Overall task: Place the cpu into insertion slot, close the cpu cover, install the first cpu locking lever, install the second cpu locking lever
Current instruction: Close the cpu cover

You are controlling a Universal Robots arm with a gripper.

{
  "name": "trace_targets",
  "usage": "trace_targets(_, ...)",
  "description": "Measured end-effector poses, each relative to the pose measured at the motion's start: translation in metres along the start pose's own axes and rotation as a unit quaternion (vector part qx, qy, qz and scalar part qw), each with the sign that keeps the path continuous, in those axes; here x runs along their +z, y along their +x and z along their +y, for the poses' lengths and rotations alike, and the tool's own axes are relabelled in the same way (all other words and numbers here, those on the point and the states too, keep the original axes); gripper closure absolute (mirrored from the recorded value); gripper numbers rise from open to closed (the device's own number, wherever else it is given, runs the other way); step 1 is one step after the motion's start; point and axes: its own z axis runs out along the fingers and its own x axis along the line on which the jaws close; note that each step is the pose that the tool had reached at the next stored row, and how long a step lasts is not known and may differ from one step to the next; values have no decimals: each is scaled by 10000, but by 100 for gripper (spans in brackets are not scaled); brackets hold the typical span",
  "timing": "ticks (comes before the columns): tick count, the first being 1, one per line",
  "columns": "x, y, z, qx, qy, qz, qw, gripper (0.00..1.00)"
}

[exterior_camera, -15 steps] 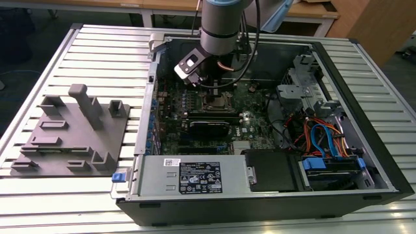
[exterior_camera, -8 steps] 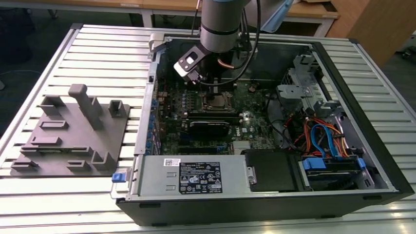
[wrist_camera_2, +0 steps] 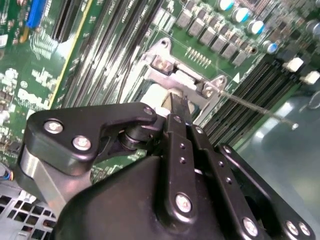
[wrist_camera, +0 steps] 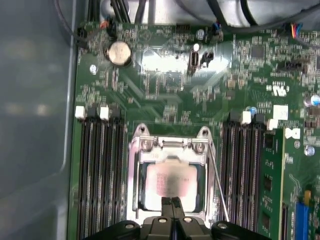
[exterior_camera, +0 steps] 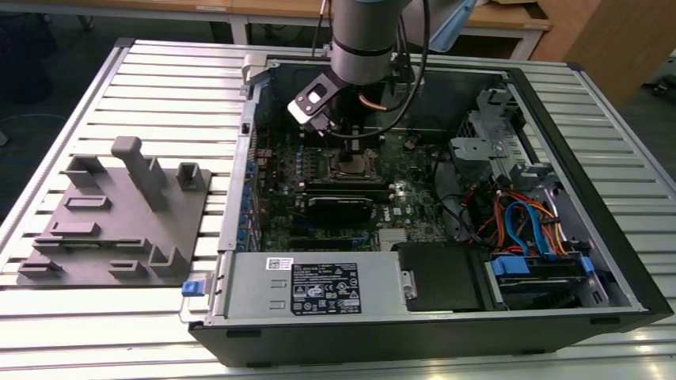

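- Exterior view: slatted metal table (exterior_camera: pixel 106 87) carries an open PC case (exterior_camera: pixel 423 340) lying on its side. A grey fixture plate (exterior_camera: pixel 106 237) sits beside it, twd the exterior view's left.
- Arm (exterior_camera: pixel 365 47) drops into the case from above, over the green motherboard (wrist_camera: pixel 165 85).
- Insertion slot (exterior_camera: pixel 354 165) sits mid-board w/ long black memory slots (wrist_camera: pixel 100 170) on either side.
- Cpu cover (wrist_camera: pixel 172 156): looks lowered flat over the slot, its window framing the chip. Prob thin sheet metal, stiff but a bit springy, so push on the frame, not through the window.
- Cpu (wrist_camera: pixel 167 180): seated in the slot, dull top showing thru the window, so step 1 looks done. Judged light, rigid, slick on top & fragile underneath. Handle by the edges only, no sideways drag.
- Gripper (wrist_camera: pixel 172 204): fingers pressed together, nothing seen btwn them. Tip is at the cover's near edge, just by the cpu. Can't tell if it actually touches the metal. Second wrist view agrees, w/ the tip (wrist_camera_2: pixel 177 107) right at the cover.
- Locking lever (wrist_camera: pixel 218 185): thin wire rod angling away from the slot's side. It appears not latched, also seen in the second wrist view (wrist_camera_2: pixel 260 111). Likely springy & slippery. Best taken near its free end for leverage.
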Motion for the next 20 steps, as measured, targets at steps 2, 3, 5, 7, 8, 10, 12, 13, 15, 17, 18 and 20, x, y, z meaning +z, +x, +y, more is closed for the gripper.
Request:
trace_targets(2,0,-1,16,0,0,0,10000,90)
trace_targets(3,1,-1,18,0,-1,1,10000,90)
trace_targets(5,1,-1,24,0,-1,0,10000,90)
trace_targets(7,0,-1,25,0,-1,0,10000,90)
trace_targets(8,1,-1,25,1,-1,0,10000,90)
trace_targets(10,0,-1,26,1,-1,0,10000,90)
trace_targets(12,0,-1,26,0,-1,0,10000,90)
trace_targets(13,0,-1,27,0,0,0,10000,90)
trace_targets(15,0,-1,38,0,0,0,10000,90)
trace_targets(17,1,-1,61,0,0,0,10000,90)
trace_targets(18,1,-2,80,0,-1,0,10000,90)
trace_targets(20,1,-3,111,0,-1,0,10000,90)
